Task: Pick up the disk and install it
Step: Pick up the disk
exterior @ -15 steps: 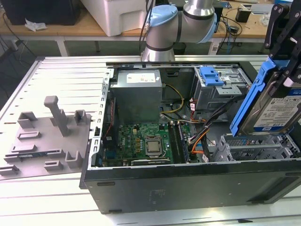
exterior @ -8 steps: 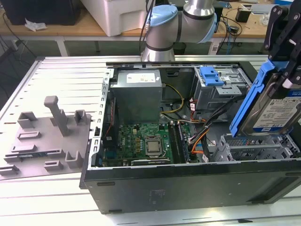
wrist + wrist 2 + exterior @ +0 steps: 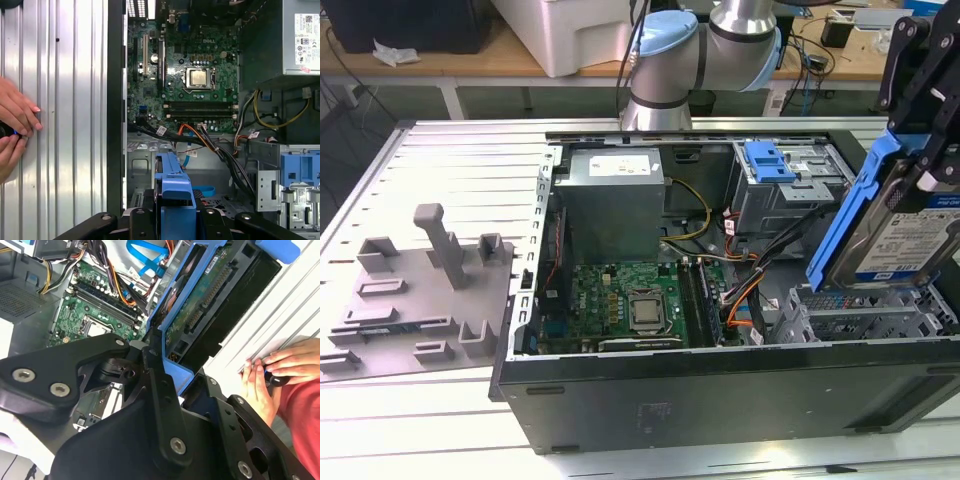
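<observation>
— So, what do the fingers (image 3: 940, 150) hold?
— They're clamped on the disk (image 3: 910, 235), pinching its blue carrier frame (image 3: 172, 195). The gripper (image 3: 923, 130) carries it tilted over the open computer case (image 3: 720, 400), at the exterior view's right.
— And the wrist views?
— The second wrist view shows the disk's green circuit side. The first wrist view looks down on the motherboard (image 3: 185, 75). In both wrist views a person's hands (image 3: 17, 112) rest on the slatted metal tabletop (image 3: 420, 430) beside the case.
— The room?
— A grey fixture plate (image 3: 410, 290) lies at the exterior view's left; a wooden workbench (image 3: 470, 60) stands behind the arm (image 3: 700, 45).
</observation>
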Action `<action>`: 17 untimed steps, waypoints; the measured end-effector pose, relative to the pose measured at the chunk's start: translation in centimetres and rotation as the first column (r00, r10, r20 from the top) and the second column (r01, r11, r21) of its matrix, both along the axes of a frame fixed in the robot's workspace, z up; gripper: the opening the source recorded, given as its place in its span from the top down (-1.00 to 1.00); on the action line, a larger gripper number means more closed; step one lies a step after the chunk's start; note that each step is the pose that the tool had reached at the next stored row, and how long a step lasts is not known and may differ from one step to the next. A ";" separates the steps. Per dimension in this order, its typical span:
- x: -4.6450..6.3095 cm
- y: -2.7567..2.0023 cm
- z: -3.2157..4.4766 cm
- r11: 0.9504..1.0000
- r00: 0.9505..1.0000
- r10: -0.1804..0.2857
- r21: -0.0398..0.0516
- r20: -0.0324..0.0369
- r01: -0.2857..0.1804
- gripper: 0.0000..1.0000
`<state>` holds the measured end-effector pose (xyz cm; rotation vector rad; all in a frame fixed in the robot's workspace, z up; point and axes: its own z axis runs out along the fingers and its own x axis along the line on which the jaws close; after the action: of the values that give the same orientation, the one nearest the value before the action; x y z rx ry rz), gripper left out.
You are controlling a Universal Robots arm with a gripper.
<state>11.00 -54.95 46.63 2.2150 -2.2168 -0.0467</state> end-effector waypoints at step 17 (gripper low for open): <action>0.1 0.00 -0.96 1.000 1.000 0.000 0.019 0.000 0.000 0.26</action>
<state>11.07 -54.95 45.67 2.2242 -2.2257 -0.0675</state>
